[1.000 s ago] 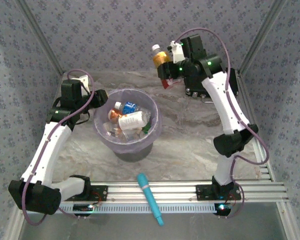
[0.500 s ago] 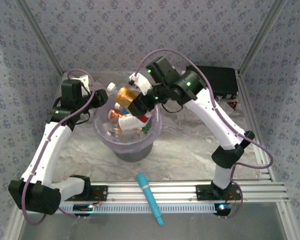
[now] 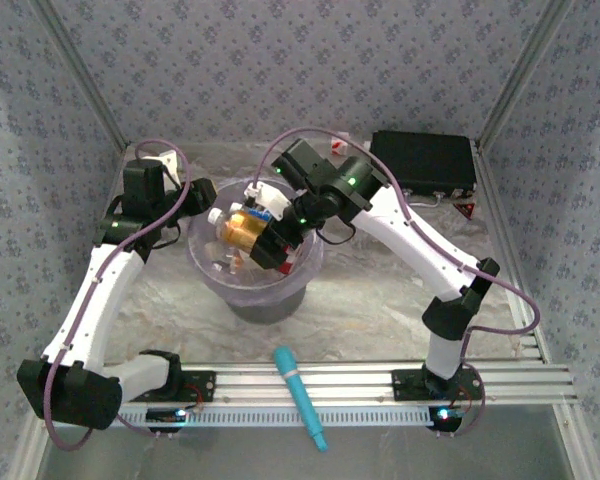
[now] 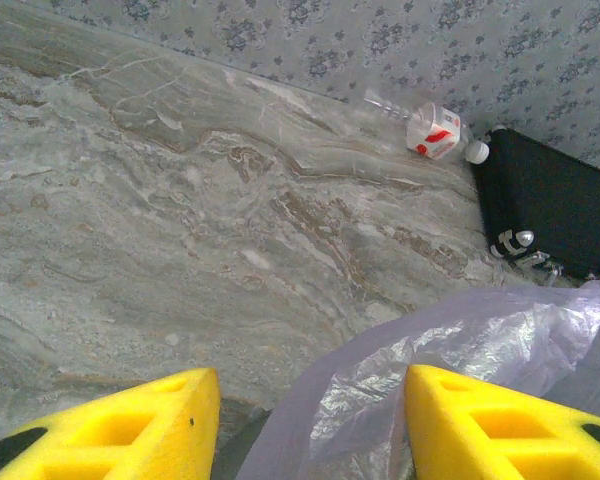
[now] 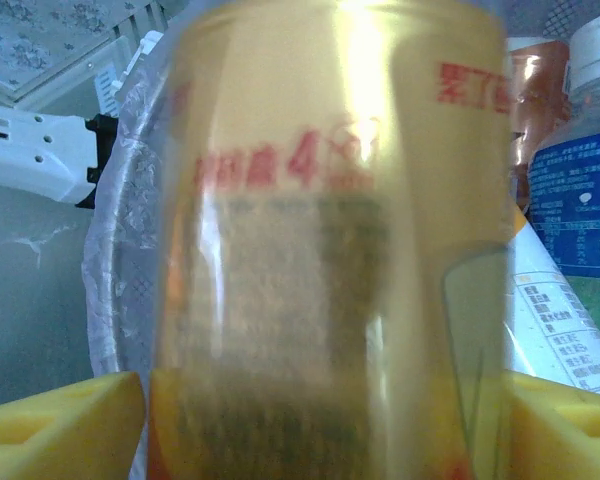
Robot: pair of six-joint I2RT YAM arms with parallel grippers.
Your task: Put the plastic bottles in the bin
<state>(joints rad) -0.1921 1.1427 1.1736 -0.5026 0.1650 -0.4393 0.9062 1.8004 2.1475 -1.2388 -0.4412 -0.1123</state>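
Right arm [image 3: 420,243] has swung from the far tabletop [image 3: 380,295] to over the bin [image 3: 202,272]. Orange bottle [image 3: 240,228] sits in the bin mouth between the right gripper [image 3: 264,240] jaws; gripped or freed, cannot tell. Left gripper [image 4: 310,420] jaws spread at the rim.

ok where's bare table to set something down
Most room is the marble between the bin, the right arm and the front rail. A narrower bare strip runs between the bin and the front rail. Crowded: the bin, with the right hand over it and the left hand at its rim.
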